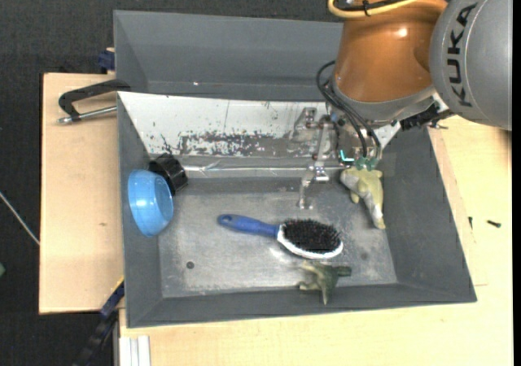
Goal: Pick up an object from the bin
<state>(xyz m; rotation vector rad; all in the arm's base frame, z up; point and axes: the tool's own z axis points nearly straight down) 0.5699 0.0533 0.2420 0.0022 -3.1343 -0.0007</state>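
My gripper (pixel 313 180) hangs over the bin floor near the back wall, right of the middle, with nothing seen in it. Just to its right, a pale yellowish toy animal (pixel 368 193) lies against the right slope. In front of the gripper rests a hairbrush (pixel 286 234) with a blue handle and a white head of black bristles, its handle pointing left. A small green toy dinosaur (pixel 324 276) sits at the front edge of the floor.
A blue bowl (pixel 150 202) leans on its side against the left wall, with a black round cap (pixel 169 173) touching it from behind. The arm's orange cover overhangs the bin's back right corner. Bare floor lies between the bowl and the brush.
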